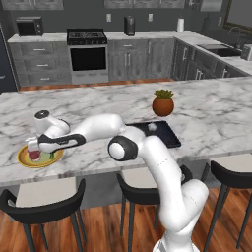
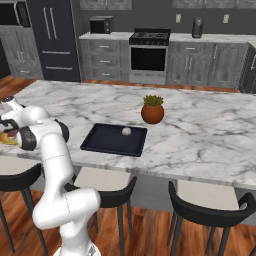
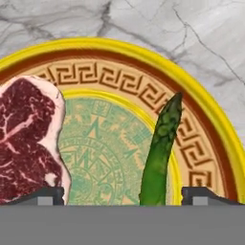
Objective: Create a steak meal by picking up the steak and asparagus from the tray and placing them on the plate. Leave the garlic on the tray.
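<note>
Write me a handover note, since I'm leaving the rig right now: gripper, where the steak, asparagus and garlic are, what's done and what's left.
Gripper: over the plate, fingertips apart, open; the asparagus lies between them.
Steak: on the plate.
Asparagus: on the plate beside the steak, apart from it.
Garlic: on the tray, as required.
Done: both items appear to be on the plate.
Left: probably just lift the arm clear of the asparagus.

Veined marble counter [image 1: 98, 103], perhaps glossy plate [image 3: 206, 115]
</note>
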Motion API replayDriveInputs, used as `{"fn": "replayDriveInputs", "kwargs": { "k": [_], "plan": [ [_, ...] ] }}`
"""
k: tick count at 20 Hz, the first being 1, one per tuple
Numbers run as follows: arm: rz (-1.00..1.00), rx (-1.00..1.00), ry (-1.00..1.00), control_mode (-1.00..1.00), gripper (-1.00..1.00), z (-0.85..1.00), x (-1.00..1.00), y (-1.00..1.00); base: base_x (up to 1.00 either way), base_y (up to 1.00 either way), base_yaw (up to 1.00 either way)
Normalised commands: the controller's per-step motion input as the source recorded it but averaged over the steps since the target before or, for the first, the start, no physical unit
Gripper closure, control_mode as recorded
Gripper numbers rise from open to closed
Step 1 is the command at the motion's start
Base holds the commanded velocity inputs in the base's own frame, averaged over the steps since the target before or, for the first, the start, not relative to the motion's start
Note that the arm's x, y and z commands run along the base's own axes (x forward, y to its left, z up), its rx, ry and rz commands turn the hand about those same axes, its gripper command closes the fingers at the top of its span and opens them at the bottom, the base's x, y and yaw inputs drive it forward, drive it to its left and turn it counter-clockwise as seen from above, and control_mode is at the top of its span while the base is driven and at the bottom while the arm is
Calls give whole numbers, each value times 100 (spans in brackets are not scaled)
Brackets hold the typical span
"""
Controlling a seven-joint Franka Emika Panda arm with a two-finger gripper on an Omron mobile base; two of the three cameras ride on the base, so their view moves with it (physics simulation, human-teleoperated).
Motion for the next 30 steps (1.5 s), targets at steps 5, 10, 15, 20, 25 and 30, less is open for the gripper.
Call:
{"fn": "replayDriveInputs", "kwargs": {
  "k": [5,10,15,20,25,30],
  "plan": [
    [0,0,-1,-100,-100,0,-35,-58,0,0,0],
    [0,4,-6,-100,-100,8,-51,-90,0,0,0],
    [0,20,-21,-100,-100,67,-32,-75,0,0,0],
    [4,18,-26,-100,-100,80,-57,-57,0,0,0],
    [7,17,-24,-100,-100,50,-70,-61,0,0,0],
    [12,17,-21,-100,-100,49,-51,-51,0,0,0]
  ]
}}
